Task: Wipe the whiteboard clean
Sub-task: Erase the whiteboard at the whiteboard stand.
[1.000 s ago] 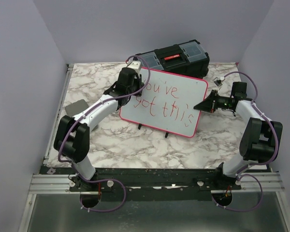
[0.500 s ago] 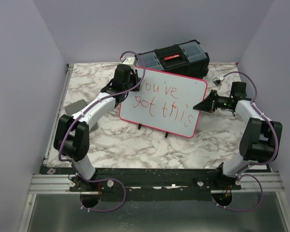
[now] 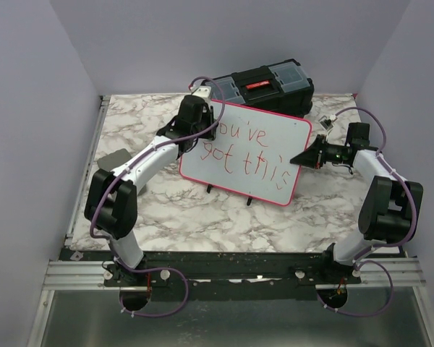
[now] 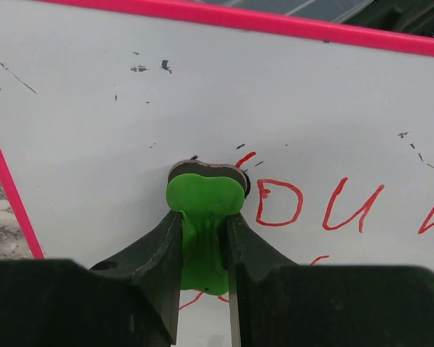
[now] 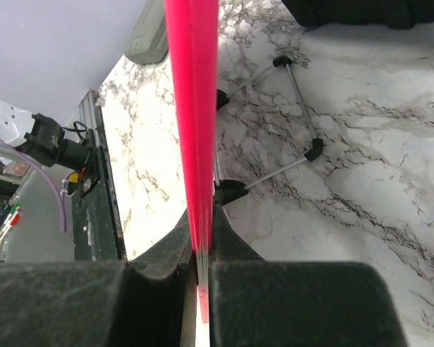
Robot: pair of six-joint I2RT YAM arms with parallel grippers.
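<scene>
Two lines of red writing (image 3: pixel 264 168) cover the whiteboard (image 3: pixel 286 141). It stands tilted back on its small black feet (image 3: pixel 210 189) in the middle of the desk (image 3: pixel 202 210), just in front of a black toolbox (image 3: pixel 264 85). The left pincer (image 4: pixel 202 249) is pinching a green-handled eraser (image 4: pixel 205 206). The eraser's dark pad (image 4: pixel 202 168) sits at the upper left of the board, beside the first letters of the top line. The right pincer (image 5: pixel 200 253) is clamped on the board's pink right rim (image 5: pixel 192 108), bracing it.

To wipe well, I would hold that bracing grip firm so the board neither tips nor slides. The pad should be pressed flat and square on, then swept along each line in overlapping passes, top line first, stopping short of the right pincer. The small dark specks (image 4: pixel 150 66) near the top corner deserve a pass too.

Several things are unclear:
- The pad's face is hidden behind the handle, so I cannot tell whether it truly touches the surface.
- The eraser covers the first letter.
- From above, the left arm (image 3: pixel 152 155) hides the board's left edge.
- The right wrist view shows the board only edge-on.
</scene>
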